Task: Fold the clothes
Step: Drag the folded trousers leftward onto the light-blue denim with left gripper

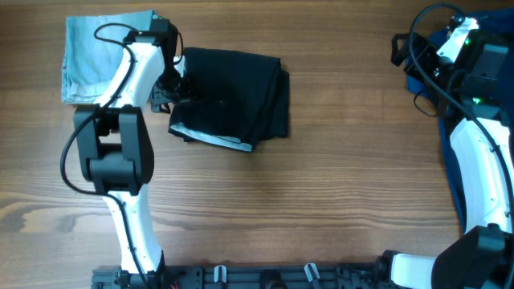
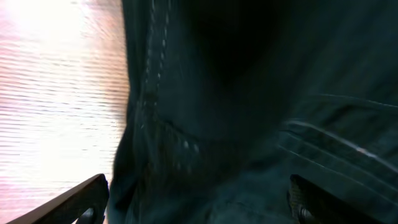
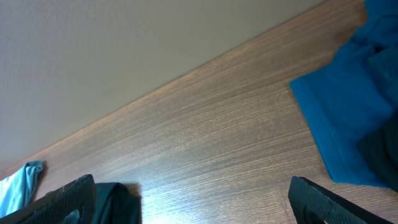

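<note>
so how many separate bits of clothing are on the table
3: black shorts mid-table, a pale-blue piece at the far-left corner, and a blue heap at the right edge, which may hide more pieces.

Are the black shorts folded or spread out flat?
Folded. The black shorts lie as one compact rectangle with stacked layers along the grey-lined edge; no separate legs show.

The black shorts (image 1: pixel 237 100) lie folded into a rough rectangle on the upper middle part of the desk (image 1: pixel 321 201), a pale grey waistband edge showing along their lower side, stitched seams visible close up.
</note>
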